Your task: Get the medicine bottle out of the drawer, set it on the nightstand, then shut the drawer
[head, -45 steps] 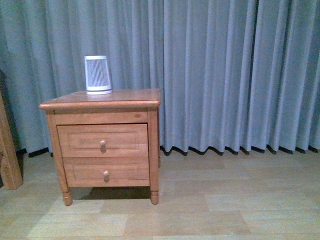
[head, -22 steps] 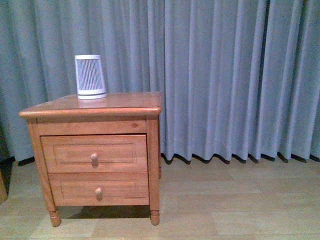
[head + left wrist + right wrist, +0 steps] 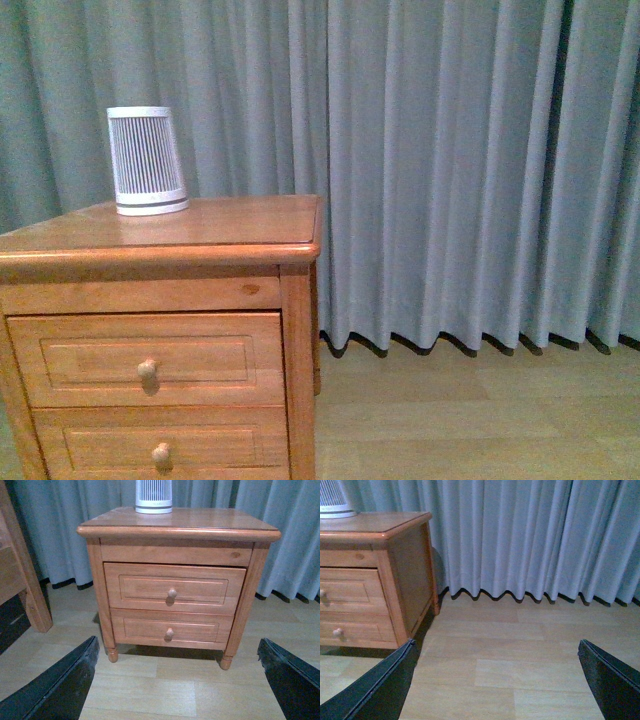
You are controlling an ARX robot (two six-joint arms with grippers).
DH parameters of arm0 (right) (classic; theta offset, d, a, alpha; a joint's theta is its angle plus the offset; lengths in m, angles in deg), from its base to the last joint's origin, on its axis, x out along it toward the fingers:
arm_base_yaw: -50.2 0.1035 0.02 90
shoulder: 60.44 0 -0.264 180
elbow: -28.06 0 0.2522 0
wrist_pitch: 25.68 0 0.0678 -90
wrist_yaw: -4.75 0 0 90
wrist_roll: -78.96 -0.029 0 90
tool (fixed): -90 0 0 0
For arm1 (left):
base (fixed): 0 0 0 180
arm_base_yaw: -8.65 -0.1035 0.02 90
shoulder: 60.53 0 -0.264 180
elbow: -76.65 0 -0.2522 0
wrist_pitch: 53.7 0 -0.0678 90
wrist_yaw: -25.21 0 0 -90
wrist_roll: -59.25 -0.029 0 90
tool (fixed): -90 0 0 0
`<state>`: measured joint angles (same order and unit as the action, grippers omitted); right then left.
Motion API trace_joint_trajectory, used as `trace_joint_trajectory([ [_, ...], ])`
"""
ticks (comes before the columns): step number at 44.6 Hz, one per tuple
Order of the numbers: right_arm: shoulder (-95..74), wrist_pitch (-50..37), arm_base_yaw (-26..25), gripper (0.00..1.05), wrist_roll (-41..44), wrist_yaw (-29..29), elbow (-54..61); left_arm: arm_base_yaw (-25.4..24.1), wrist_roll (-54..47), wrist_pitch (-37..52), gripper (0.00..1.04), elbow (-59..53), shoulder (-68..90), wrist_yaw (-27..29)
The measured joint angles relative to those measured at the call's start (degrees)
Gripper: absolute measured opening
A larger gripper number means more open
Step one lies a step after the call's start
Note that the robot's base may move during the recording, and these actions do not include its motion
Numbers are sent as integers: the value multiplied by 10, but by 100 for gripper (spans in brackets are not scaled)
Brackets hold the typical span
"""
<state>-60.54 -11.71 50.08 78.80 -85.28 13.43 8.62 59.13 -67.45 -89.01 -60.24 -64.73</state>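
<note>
no readable text, labels or numbers anywhere

A grey-blue pleated curtain (image 3: 450,170) hangs across the whole back, its wavy hem just above a pale wood-plank floor (image 3: 520,670). Ahead of the left end effector (image 3: 176,642) and off to one side, part of an orange-brown wooden frame (image 3: 25,585) stands on that floor. Light is soft, even.
</note>
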Motion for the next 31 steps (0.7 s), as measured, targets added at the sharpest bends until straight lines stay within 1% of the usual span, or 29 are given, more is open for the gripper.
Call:
trace_joint_trajectory([
  [17,0,0,0,98,0,0,0,0,0,0,98,0,0,0],
  [18,0,0,0,98,0,0,0,-1,5,-4,98,1,3,-5],
  [20,0,0,0,98,0,0,0,-10,54,-49,98,18,43,-35],
  [21,0,0,0,98,0,0,0,-13,70,-45,98,19,65,-41],
  [23,0,0,0,98,0,0,0,-19,96,-19,98,19,113,-51],
  [26,0,0,0,98,0,0,0,-25,116,77,98,19,209,-63],
  [31,0,0,0,98,0,0,0,-26,122,253,98,28,381,-76],
])
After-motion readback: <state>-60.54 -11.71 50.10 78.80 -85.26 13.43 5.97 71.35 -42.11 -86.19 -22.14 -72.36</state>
